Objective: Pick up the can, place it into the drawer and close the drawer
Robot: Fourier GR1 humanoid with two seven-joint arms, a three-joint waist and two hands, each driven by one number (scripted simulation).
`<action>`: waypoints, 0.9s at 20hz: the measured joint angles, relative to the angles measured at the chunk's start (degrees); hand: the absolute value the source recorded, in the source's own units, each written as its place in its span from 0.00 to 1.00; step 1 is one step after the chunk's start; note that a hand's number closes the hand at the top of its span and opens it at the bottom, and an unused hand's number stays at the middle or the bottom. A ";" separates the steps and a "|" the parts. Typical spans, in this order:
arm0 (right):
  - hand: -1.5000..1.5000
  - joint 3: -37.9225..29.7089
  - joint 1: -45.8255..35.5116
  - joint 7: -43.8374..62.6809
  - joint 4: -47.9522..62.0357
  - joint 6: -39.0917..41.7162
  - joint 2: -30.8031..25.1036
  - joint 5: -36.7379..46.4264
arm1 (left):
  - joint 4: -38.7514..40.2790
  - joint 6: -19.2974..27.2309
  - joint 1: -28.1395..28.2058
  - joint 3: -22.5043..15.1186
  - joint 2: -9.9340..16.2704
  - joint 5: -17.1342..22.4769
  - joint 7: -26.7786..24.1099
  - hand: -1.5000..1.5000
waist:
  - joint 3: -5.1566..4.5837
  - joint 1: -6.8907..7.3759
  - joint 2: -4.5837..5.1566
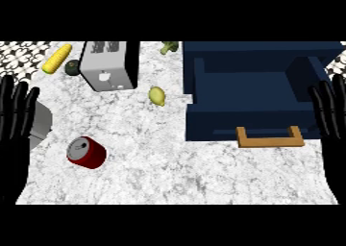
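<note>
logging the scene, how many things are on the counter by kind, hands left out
food: 4 (corn, lemon, avocado, broccoli)
can: 1
toaster: 1
drawer: 1
total: 7

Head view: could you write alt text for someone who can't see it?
A red can lies on a white marble counter, left of an open dark blue drawer with a wooden handle. Open black hands rest at the left and right edges; a toaster, lemon and corn cob sit behind.
</note>
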 measured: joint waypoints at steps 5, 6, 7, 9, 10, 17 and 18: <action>0.00 -1.19 -0.19 -0.22 -0.29 -0.94 0.15 0.85 | -2.43 -7.63 1.44 0.49 2.86 7.83 -1.09 0.00 | -0.34 0.59 0.95; 0.00 -1.17 -0.22 0.22 -0.73 -1.35 0.27 1.25 | -2.61 -9.59 1.79 0.04 3.39 9.44 -1.63 0.00 | -0.37 0.62 1.03; 0.00 -1.19 0.58 2.15 0.14 -1.86 0.46 1.50 | -1.18 -10.09 2.80 -0.32 4.09 9.22 0.07 0.00 | -0.42 0.50 1.26; 0.00 -1.76 1.73 5.68 1.59 -2.66 0.62 1.47 | -0.48 -10.73 4.70 -1.37 5.23 9.09 4.18 0.00 | -0.41 0.62 1.40; 0.00 -1.90 1.98 7.75 1.47 -3.09 0.58 1.60 | -0.32 -11.20 5.55 -1.47 5.85 9.34 5.76 0.00 | -0.42 0.66 1.40; 0.00 -2.73 6.65 11.81 0.44 -2.88 0.77 1.27 | -3.45 -12.96 9.37 -0.88 7.16 11.37 13.60 0.00 | -0.45 0.75 1.35; 0.00 -2.80 7.06 11.91 0.40 -2.74 0.86 1.30 | -2.76 -13.21 9.11 -0.59 7.00 11.25 13.73 0.00 | -0.44 0.73 1.35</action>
